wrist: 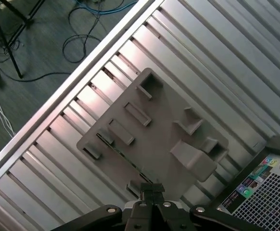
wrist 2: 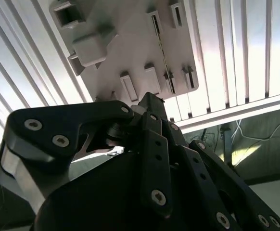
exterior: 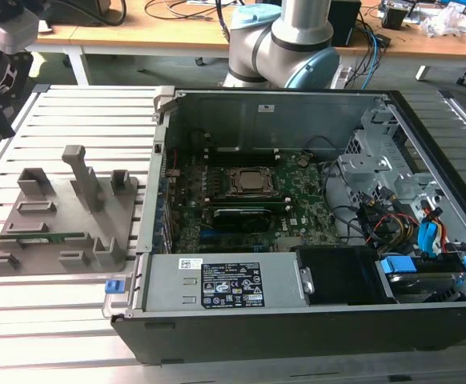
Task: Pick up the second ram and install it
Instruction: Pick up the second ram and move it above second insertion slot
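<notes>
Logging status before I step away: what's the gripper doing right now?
Gripper: shut, holding nothing; it hovers over the fixture plate, where the second ram lies.

Matt grey plastic fixture plate point(exterior: 63, 211)

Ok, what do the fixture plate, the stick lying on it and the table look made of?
The fixture plate looks like matte grey plastic, its blocks and pockets one piece. The second ram is thin green circuit board. The table is slatted metal, likely aluminium by its bright sheen.
</notes>
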Controlling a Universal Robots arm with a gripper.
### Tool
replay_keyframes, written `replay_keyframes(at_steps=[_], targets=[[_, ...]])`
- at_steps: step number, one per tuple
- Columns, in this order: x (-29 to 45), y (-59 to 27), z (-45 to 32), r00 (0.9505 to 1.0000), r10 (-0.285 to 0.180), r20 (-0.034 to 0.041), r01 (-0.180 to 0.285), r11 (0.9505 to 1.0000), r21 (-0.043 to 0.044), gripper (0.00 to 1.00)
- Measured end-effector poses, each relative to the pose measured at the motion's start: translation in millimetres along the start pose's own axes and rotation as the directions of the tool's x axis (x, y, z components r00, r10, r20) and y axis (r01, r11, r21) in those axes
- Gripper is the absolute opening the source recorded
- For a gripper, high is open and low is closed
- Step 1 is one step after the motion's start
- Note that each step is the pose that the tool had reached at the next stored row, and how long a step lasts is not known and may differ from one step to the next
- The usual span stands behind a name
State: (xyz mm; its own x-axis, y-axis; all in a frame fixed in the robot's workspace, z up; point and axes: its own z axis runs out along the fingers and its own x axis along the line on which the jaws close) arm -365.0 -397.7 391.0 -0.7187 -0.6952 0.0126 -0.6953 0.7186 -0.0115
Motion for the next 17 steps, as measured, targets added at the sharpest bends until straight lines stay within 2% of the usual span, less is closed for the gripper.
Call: replay_keyframes(at_steps=[5, 6, 11, 17], targets=[[0.0, 0.1, 0.0, 0.9976, -0.069, 0.0008, 0.069, 0.9976, 0.0009, 0.11], [-0.1, 0.1, 0.0, 0.9950, -0.100, 0.0011, 0.100, 0.9950, 0.0013, 0.11], [-0.1, 0.1, 0.0, 0.9864, -0.165, 0.0017, 0.165, 0.9864, 0.0022, 0.11], [-0.1, 0.1, 0.0, 0.9608, -0.277, 0.0027, 0.277, 0.9608, 0.0040, 0.11]])
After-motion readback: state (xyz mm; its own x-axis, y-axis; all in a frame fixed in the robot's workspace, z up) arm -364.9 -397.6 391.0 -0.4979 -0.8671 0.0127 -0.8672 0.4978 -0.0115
